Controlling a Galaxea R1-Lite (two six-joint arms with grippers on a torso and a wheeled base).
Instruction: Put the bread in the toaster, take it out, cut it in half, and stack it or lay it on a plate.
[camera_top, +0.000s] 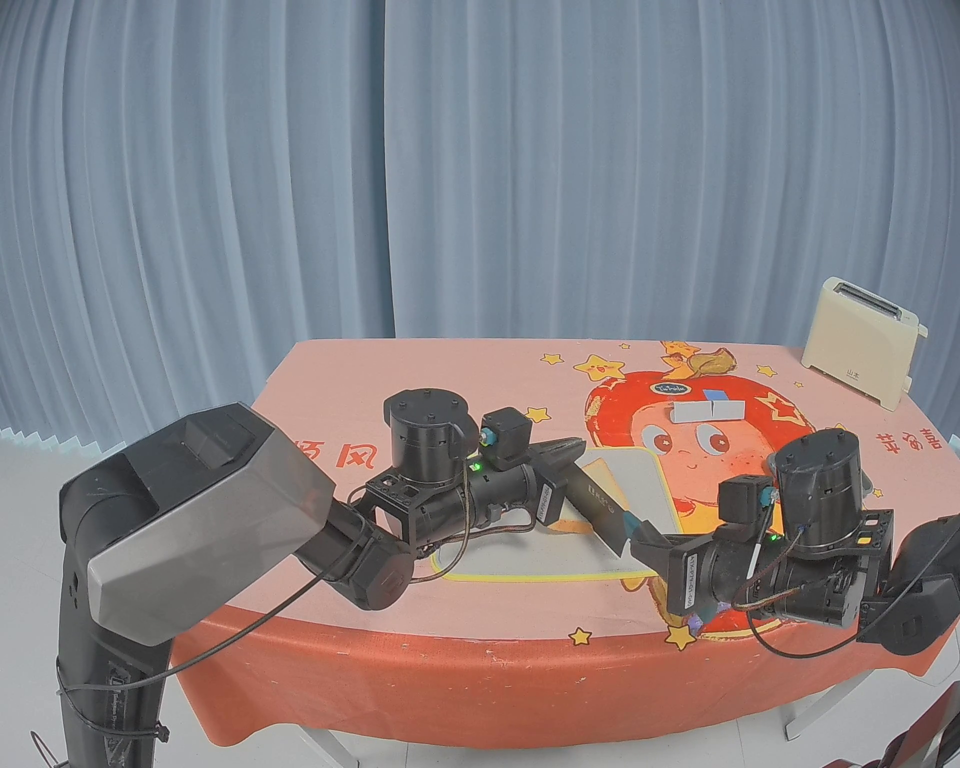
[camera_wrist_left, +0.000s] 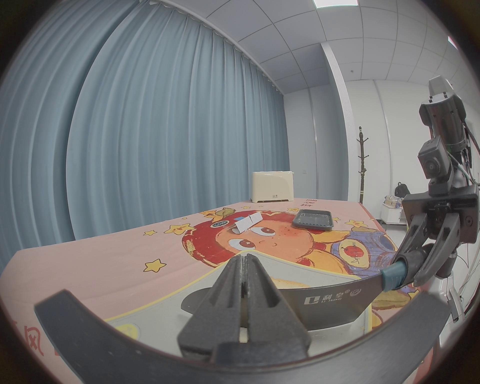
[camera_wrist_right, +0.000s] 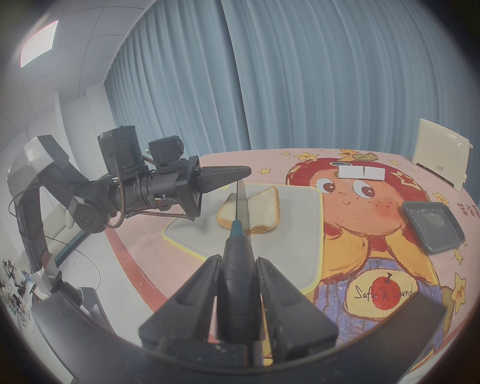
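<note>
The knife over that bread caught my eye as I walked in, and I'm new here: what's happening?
The right gripper is shut on the handle of a knife, its blade lined up across the middle of a bread slice on the cutting board. The left gripper, shut, sits by the knife's tip; whether it touches the bread is unclear. The slice looks cut into, perhaps right through. The toaster stands at the table's far right corner, a dark tray to the right of the board.

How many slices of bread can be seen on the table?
1. The bread lies on the cutting board, under the knife; the blade may hide a cut right through.
</note>
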